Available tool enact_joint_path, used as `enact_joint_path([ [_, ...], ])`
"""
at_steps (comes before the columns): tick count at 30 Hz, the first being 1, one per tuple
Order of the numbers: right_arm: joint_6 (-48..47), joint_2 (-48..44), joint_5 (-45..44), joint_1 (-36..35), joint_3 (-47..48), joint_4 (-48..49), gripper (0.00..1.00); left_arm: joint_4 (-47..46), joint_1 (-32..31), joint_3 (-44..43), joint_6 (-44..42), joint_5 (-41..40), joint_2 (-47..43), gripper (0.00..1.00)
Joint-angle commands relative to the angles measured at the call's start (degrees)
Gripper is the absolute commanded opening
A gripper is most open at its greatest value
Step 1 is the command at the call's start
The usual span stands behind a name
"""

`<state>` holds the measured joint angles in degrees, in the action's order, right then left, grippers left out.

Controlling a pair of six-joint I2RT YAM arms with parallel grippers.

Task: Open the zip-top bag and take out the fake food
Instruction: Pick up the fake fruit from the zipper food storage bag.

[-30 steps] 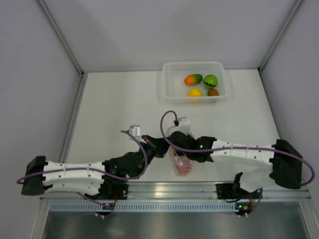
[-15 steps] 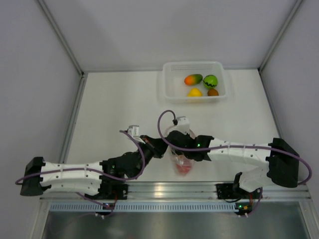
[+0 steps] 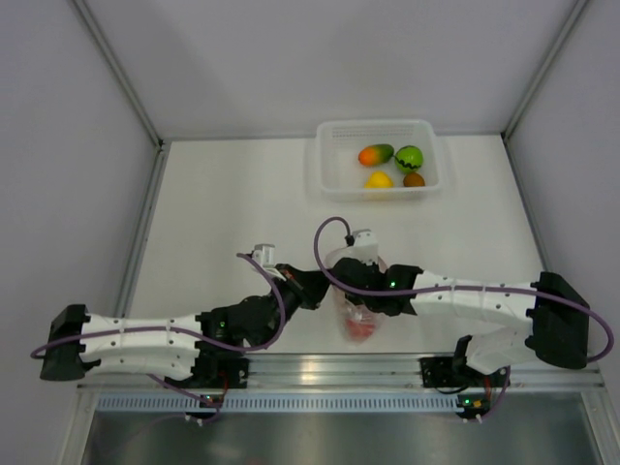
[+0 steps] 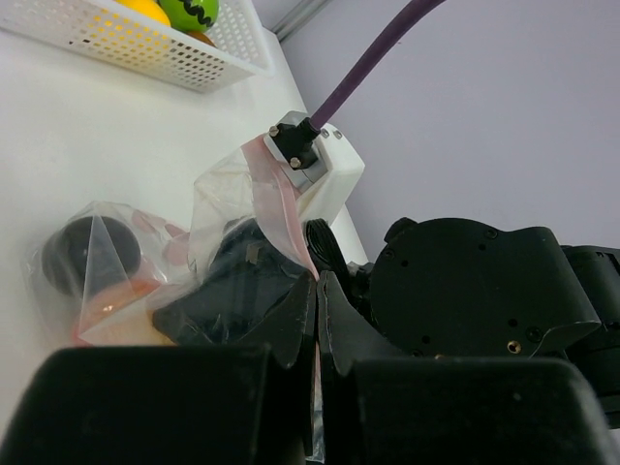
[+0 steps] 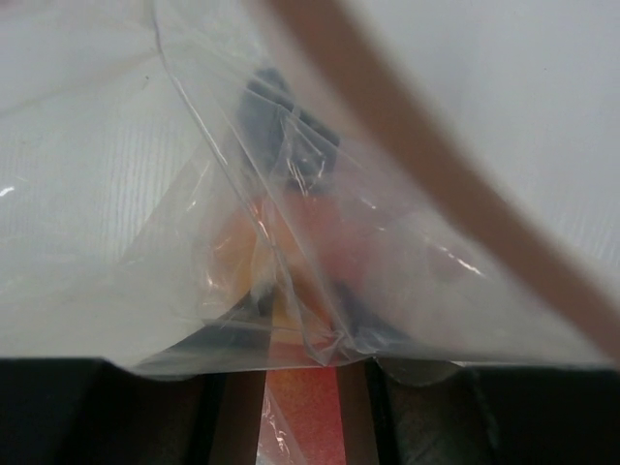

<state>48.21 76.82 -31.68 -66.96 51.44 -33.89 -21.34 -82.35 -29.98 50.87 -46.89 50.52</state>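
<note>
Top external, tray (image 3: 321, 165) w/ 4 fruits (image 3: 375, 154), bag (image 3: 351, 312) w/ pink fruit (image 3: 359, 330)

My left gripper (image 4: 317, 327) fills the 6 o'clock edge, its fingers pressed together on the zip-top bag (image 4: 218, 194). The pink zip strip (image 4: 281, 208) runs down into the pinch. At 9 o'clock a dark purple fruit (image 4: 82, 254) sits inside the film, with pink-orange colour just beneath it. A black shape shows through the plastic at centre. The other arm's black wrist (image 4: 475, 291) sits at 4 o'clock. The white tray (image 4: 145, 48) is at 11 o'clock, with a yellow fruit (image 4: 145, 8) and a green fruit (image 4: 189, 10) in it.
</note>
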Motion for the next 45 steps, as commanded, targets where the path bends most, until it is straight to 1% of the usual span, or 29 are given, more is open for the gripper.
enact_joint_path([
  [1, 1.02, -0.88, -1.89, 0.87, -0.20, -2.94, 0.34, -1.24, -0.18, -2.72, -0.86, 0.84, -0.07, 0.00],
  [3, 0.58, -1.23, -1.11, 0.86, -0.64, -1.54, 0.39, -1.33, -0.18, -2.80, -0.78, 1.10, -0.34, 0.00],
  [4, -0.38, -1.32, 0.90, 1.04, -1.51, 0.56, 0.41, -1.33, -0.18, -2.81, -0.77, 1.36, -0.34, 0.00],
  [7, -0.22, -0.27, 1.27, 1.57, -1.78, 1.54, 0.44, -1.33, -0.18, -3.25, -0.95, 2.16, -0.42, 0.00],
  [11, -0.57, 2.89, 2.23, 1.57, -1.34, 2.77, 0.45, -1.33, -0.27, -3.68, -1.48, 2.86, -0.86, 0.00],
  [18, -0.92, 5.01, 6.37, 1.57, -1.78, 6.64, 0.47, -1.16, -0.27, -2.81, -2.00, 2.69, -2.80, 0.00],
  [22, -0.83, 6.24, 6.28, 1.57, -1.43, 6.29, 0.49, -1.16, -0.27, -2.54, -2.00, 2.60, -3.15, 0.00],
  [28, -0.48, 11.94, 5.32, 1.66, -0.82, 5.07, 0.51, -1.16, -0.27, -2.63, -2.36, 2.86, -3.24, 0.00],
  [30, -0.05, 12.91, 4.62, 1.66, -0.38, 4.36, 0.54, -1.24, -0.27, -2.72, -2.44, 2.95, -3.33, 0.00],
  [31, -0.04, 13.18, 4.44, 1.66, -0.20, 3.84, 0.55, -1.24, -0.27, -2.54, -2.53, 2.95, -3.41, 0.00],
  [32, -0.04, 13.27, 4.35, 1.57, -0.20, 3.66, 0.58, -1.16, -0.27, -2.63, -2.62, 2.86, -3.50, 0.00],
  [40, -0.13, 10.11, 1.97, 1.57, -0.37, 1.89, 0.62, -1.24, -0.27, -2.81, -2.53, 2.77, -2.80, 0.00],
  [45, -0.66, 13.27, 3.73, 1.57, -0.46, 3.04, 0.63, -1.24, -0.27, -2.89, -2.71, 2.77, -2.80, 0.00],
])
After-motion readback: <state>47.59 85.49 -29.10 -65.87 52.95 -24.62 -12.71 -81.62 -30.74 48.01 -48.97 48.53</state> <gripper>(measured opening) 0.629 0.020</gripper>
